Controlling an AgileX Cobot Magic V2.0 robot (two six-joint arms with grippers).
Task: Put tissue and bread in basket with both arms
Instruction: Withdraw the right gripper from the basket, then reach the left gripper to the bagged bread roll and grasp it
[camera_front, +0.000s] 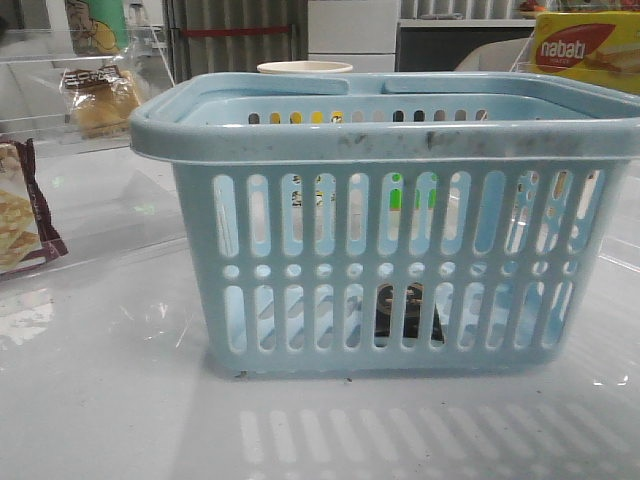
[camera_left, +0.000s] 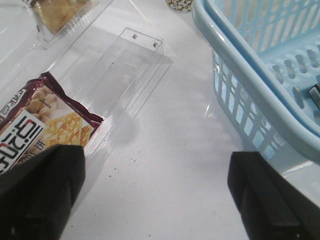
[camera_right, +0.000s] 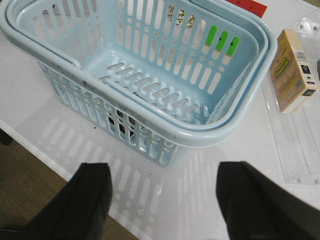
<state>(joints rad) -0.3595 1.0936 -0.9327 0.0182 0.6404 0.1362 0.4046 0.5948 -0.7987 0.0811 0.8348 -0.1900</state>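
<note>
Basket (camera_front: 390, 230): light-blue, slotted and holed walls, dark scuffs along the thick rim, handles folded down on the rim. It stands upright on the white counter (camera_front: 110, 400) at the centre of the front view.

Tissue (camera_front: 408, 312): a dark object shows through the lower front slots, lying on the basket floor. From the right wrist view only slivers of it appear behind the near wall; identity cannot be confirmed beyond its dark colour.

Bread (camera_front: 100, 98): golden buns in a clear bag with a dark label on top, in a clear acrylic rack on the counter at about 10 o'clock from the basket, well apart from it.

Other items: maroon-edged cracker packet (camera_front: 22, 210) at 9 o'clock from the basket, at the frame edge; yellow-red nabati box (camera_front: 585, 48) at 1 o'clock, behind the basket.

Left gripper (camera_left: 155, 195): fingers spread wide, nothing between them, above bare counter between the cracker packet and the basket.

Right gripper (camera_right: 162, 200): fingers spread wide, empty, near the counter edge beside the basket.
</note>
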